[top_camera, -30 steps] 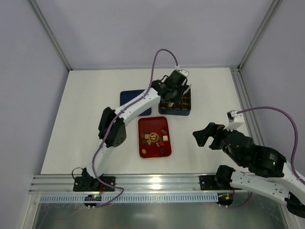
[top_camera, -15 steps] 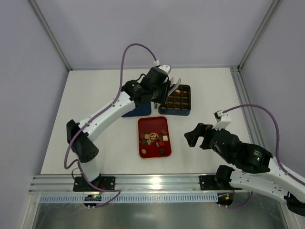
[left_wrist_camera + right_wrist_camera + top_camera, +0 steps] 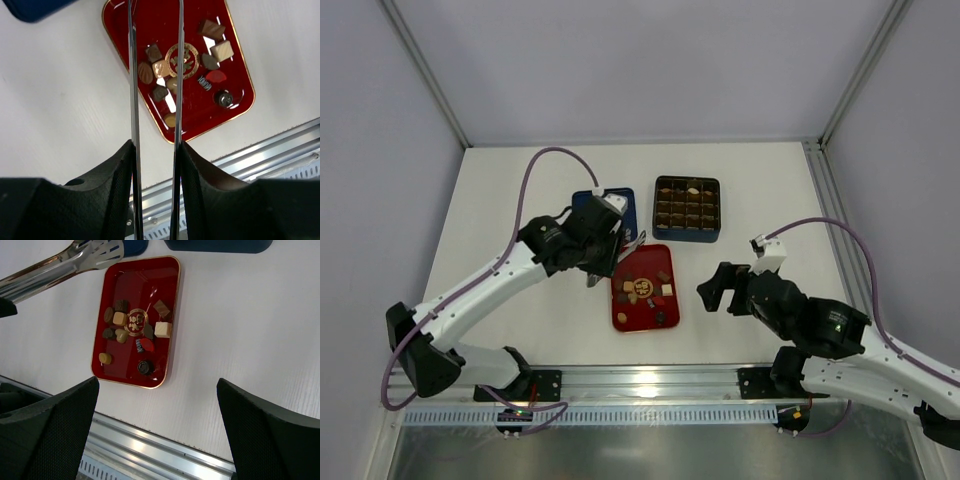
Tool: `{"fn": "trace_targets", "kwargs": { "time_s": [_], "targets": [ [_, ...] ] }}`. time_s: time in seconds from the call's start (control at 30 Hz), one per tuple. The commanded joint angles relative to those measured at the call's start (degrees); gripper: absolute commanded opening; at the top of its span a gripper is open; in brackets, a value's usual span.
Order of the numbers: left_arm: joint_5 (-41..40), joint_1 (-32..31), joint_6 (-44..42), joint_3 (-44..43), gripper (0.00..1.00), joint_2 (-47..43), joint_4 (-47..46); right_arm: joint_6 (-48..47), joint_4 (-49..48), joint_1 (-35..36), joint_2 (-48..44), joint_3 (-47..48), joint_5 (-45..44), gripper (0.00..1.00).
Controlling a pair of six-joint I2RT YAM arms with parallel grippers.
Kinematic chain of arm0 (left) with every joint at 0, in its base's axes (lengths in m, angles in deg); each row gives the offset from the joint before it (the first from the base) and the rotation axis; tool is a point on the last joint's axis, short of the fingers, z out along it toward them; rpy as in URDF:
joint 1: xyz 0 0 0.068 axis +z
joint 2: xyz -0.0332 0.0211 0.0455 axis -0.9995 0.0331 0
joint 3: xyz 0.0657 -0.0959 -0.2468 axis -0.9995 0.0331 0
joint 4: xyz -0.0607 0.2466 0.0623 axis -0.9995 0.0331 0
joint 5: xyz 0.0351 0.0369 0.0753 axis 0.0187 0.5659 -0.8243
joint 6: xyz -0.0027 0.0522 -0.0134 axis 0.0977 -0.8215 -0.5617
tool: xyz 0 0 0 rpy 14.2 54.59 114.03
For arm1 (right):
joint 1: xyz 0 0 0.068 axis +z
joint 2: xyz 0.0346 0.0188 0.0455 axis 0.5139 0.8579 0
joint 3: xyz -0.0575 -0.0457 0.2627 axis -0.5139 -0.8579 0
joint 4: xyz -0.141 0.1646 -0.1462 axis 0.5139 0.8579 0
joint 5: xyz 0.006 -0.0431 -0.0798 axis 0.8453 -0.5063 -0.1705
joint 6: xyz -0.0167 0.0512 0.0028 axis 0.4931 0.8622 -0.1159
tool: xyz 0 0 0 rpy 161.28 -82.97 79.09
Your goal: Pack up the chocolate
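From above you see your left gripper by the far left corner of the red rectangular tray. Only its own wrist camera shows the grip: black fingers pressed onto a pair of thin metal tongs, whose two blades run parallel with a gap between them. The tong tips lie past that frame's top. The right wrist camera catches them just off the tray corner, close together, and I can make out nothing between them.

Your right gripper hangs to the right of the tray, jaws spread wide and empty.

The small brown, tan and cream chocolate pieces lie scattered in the tray. The top view alone shows one pale piece in the far row of the dark blue square box.

The tray's near rim sits close to the aluminium rail, and bare white table opens on both sides.

Half a second ago the tongs were by the box; they have swung back to the tray.
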Motion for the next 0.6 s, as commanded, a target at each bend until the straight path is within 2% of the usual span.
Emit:
{"fn": "trace_targets", "kwargs": {
  "time_s": [0.0, 0.23, 0.57],
  "targets": [
    [-0.41, -0.61, 1.65, 2.96, 0.4, -4.75, 2.7, 0.91, -2.22, 0.22, 0.9, -0.72, 0.21, 1.0],
    [-0.32, -0.79, 4.28, 10.52, 0.4, -7.92, 1.74, 2.14, -2.92, 0.22, 1.25, -1.86, 0.82, 1.0],
    [1.79, -1.23, 6.22, 14.48, 0.39, -6.96, -3.1, 2.84, -2.57, 0.22, 1.25, -2.74, 1.35, 1.0]
  ]
}}
